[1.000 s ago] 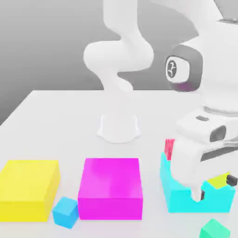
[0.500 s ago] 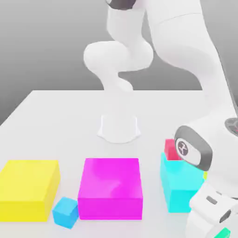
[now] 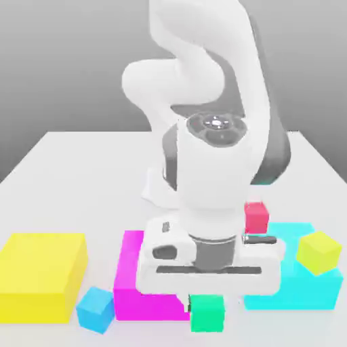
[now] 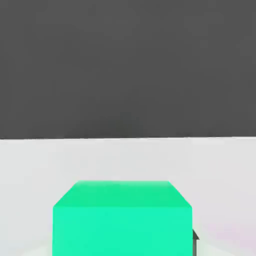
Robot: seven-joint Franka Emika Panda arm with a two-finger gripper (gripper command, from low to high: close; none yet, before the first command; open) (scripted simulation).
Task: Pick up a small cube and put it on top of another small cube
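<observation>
The small emerald-green cube hangs under my hand near the front of the table, just in front of the magenta block. My gripper is shut on it, and the white hand hides most of both fingers. In the hand view the emerald-green cube sits close up, with a dark fingertip at its side. A sky-blue small cube rests on the table at the exterior view's left of the magenta block. A yellow-green small cube sits on the cyan block.
A big yellow block stands at the exterior view's far left. A small red cube sits on the cyan block. The arm's white base stands at the middle back, and the arm covers much of the table's middle.
The hand swung from the exterior view's right, by the cyan block, to the front middle. The emerald-green cube left the table's front right corner and travelled with it.
</observation>
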